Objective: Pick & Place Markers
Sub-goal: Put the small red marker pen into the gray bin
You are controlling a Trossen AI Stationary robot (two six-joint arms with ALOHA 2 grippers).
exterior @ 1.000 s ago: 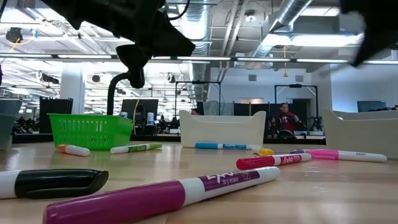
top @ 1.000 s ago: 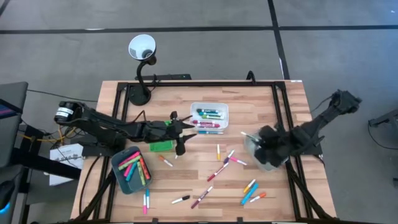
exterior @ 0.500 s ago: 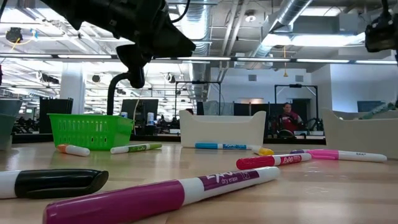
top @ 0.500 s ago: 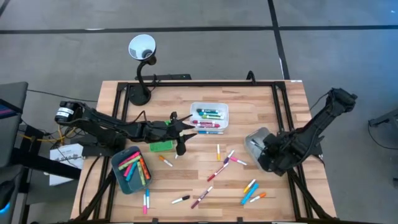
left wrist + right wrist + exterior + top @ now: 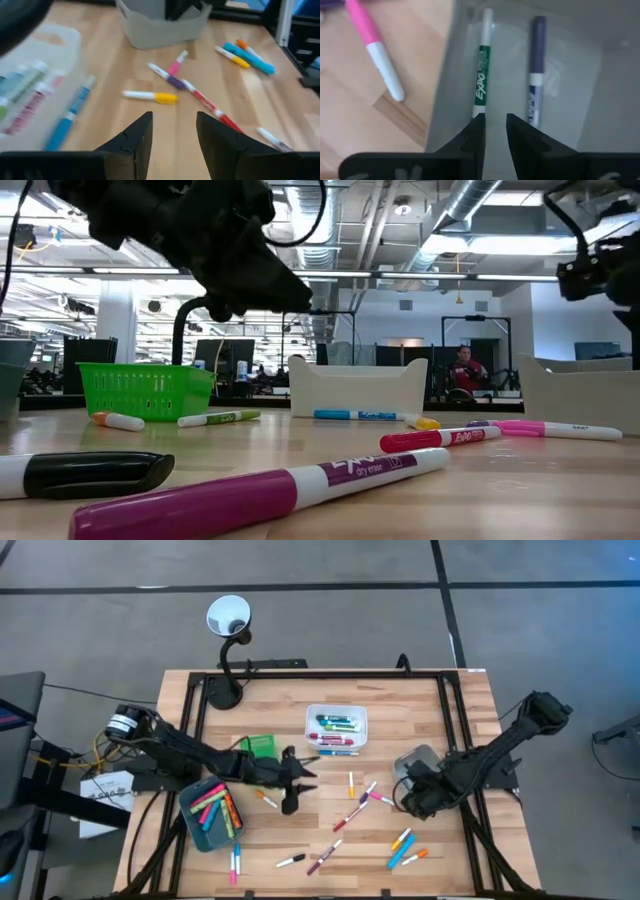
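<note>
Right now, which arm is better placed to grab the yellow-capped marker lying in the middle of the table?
Probably the left. Its fingers stand open and empty, pointing at the yellow-capped marker just ahead. The right gripper hangs over the clear grey tray, facing the green marker inside.

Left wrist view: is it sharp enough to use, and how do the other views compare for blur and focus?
Left wrist view: the white tray and its markers are smeared, though the yellow-capped marker reads clearly. Right wrist view: the green marker in the grey tray is sharp enough to read its print. Low view: the near magenta marker is soft; the room behind is crisp. High view: evenly lit, sharp.
</note>
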